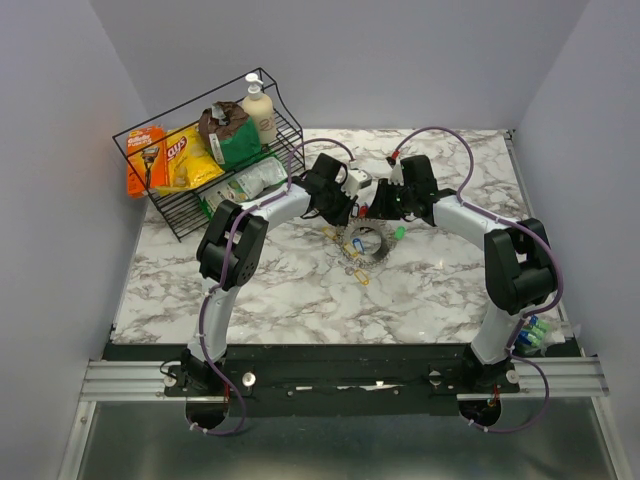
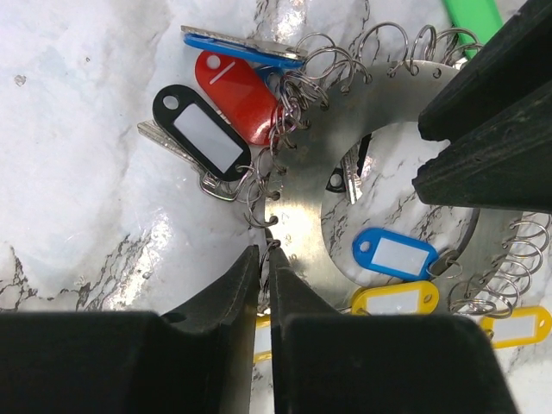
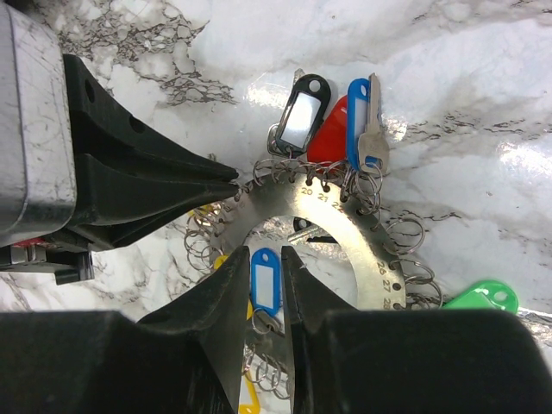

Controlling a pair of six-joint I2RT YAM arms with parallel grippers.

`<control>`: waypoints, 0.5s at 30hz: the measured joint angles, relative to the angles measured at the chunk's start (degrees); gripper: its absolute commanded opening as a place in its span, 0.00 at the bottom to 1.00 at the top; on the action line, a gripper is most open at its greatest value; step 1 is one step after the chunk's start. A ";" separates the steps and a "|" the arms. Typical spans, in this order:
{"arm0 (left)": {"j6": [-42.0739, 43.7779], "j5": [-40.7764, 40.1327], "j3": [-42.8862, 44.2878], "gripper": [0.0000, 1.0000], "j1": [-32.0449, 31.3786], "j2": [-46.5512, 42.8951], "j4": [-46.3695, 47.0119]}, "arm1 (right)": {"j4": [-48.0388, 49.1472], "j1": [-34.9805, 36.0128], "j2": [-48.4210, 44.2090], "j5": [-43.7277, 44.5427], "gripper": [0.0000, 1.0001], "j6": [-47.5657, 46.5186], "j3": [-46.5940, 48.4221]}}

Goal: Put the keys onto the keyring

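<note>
Steel was the keyring [image 2: 302, 216], lying flat on the table [image 2: 78, 172] just ahead of our left hand [image 2: 266, 252], whose fingers pinched its outer edge. Keys [image 3: 373, 121] fanned beyond our right hand [image 3: 263, 259], its fingers slightly apart above a blue tag [image 3: 265, 280]; we could not tell whether it gripped.

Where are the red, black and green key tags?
red key tag [image 2: 235, 97]: left wrist view, body centre.
black key tag [image 2: 207, 138]: left wrist view, white label.
green key tag [image 3: 483, 296]: right wrist view, body centre.

Brushed metal keyring [image 2: 302, 216], glossy plastic tags [image 2: 233, 95], polished marble table [image 2: 78, 172]
</note>
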 measured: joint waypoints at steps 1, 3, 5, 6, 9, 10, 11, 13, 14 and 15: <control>0.07 0.00 0.00 0.07 0.00 0.00 -0.07 | 0.00 0.00 0.00 0.00 0.30 -0.02 0.00; 0.22 0.02 0.02 0.00 0.00 0.00 -0.31 | 0.00 -0.02 0.00 0.00 0.30 -0.02 0.00; 0.28 0.07 0.20 0.00 0.00 0.00 -0.50 | 0.00 -0.09 0.00 0.00 0.30 -0.02 0.00; 0.39 0.07 0.42 0.00 0.00 0.00 -0.70 | 0.00 -0.11 0.00 0.00 0.30 0.00 0.00; 0.42 0.09 0.63 0.00 0.00 0.00 -0.85 | 0.00 -0.11 0.00 0.00 0.30 -0.02 0.00; 0.39 0.11 0.63 0.00 0.00 0.00 -0.85 | 0.00 -0.11 0.00 0.00 0.30 0.00 0.00; 0.37 0.17 0.63 0.00 0.00 0.00 -0.83 | 0.00 -0.11 0.00 0.00 0.30 -0.02 0.00; 0.17 0.66 0.61 0.00 0.00 0.00 -0.59 | 0.00 -0.11 -0.02 0.00 0.31 -0.02 0.00; -0.07 1.01 0.37 0.00 0.02 0.00 0.07 | 0.00 -0.11 -0.02 0.00 0.32 -0.02 0.00; -0.33 1.38 0.11 0.00 0.04 0.00 0.70 | 0.00 -0.11 -0.04 -0.02 0.32 -0.02 0.00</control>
